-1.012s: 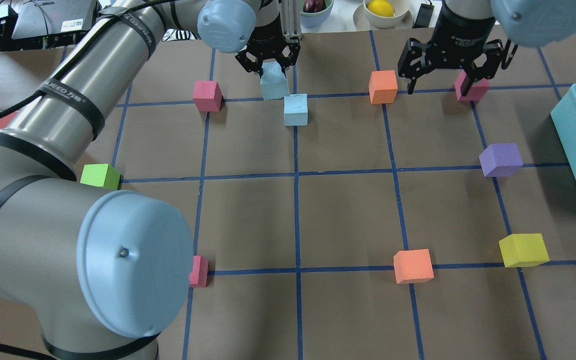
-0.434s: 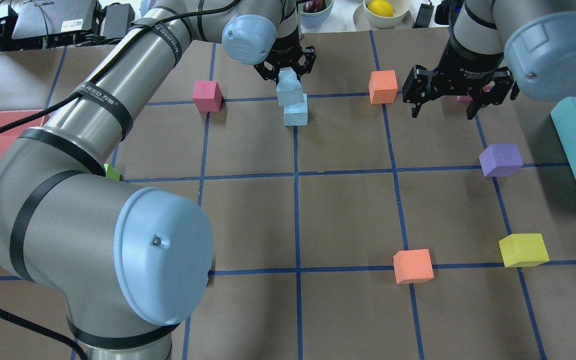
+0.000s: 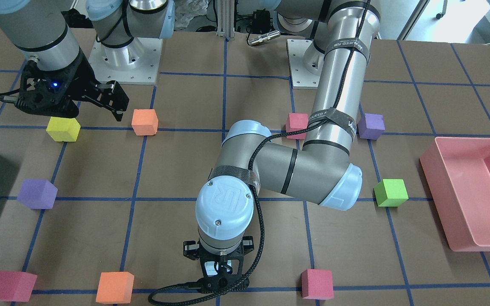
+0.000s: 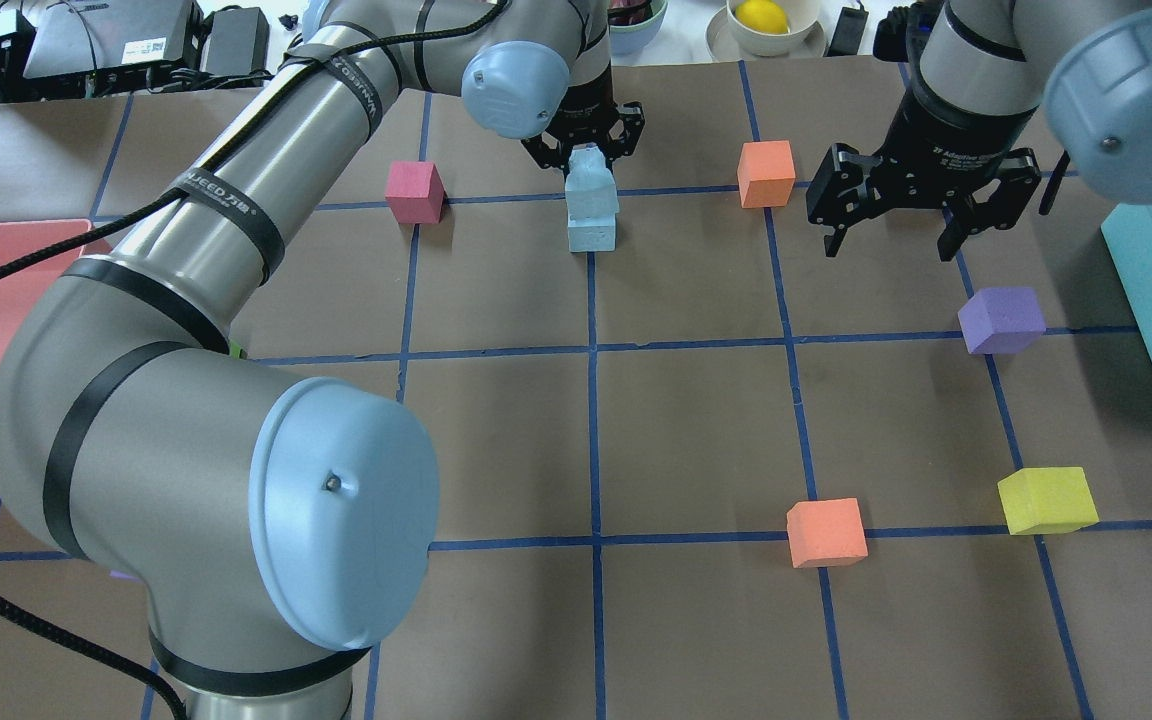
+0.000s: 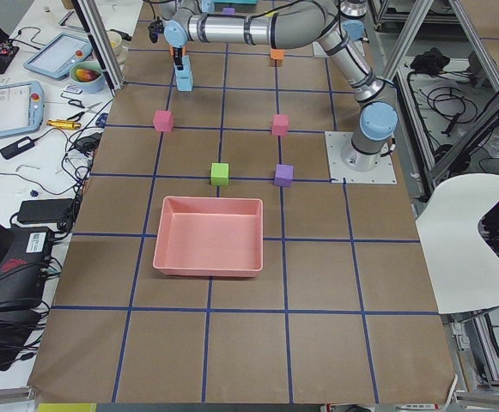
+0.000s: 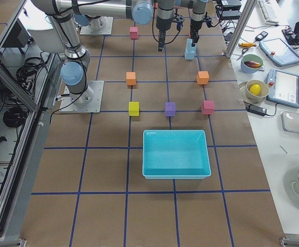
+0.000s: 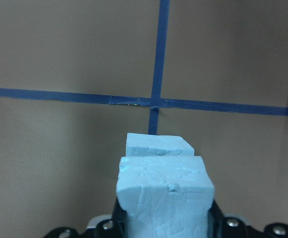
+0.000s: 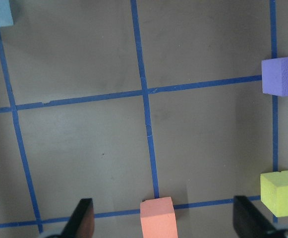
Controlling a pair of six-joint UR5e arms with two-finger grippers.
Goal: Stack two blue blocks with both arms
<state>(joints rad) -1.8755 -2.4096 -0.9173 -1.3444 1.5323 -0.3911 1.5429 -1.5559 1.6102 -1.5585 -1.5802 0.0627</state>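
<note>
Step in hand: place. The left gripper [image 4: 584, 158] is clenched on the held blue block [image 4: 593, 187], carried directly over the lower blue block [image 4: 592, 236]. That one sits on the table [image 4: 696, 430] near the far edge, about midway between the left and right edges. I cannot tell whether the two blocks touch yet.

In the left wrist view the held blue block [image 7: 164, 198] covers most of the lower blue block [image 7: 158, 146], and only the far strip of its top shows. My read is that it needs a small nudge toward the far edge and squared faces, then a straight, slow descent. The jaws should let go only once the foam is seated, and the lift should be vertical so the top block is not dragged.

The right gripper [image 4: 888, 242] is spread and empty, toward the far right corner beside an orange cube [image 4: 766, 173]. It is well apart from the stack and best kept clear.
</note>
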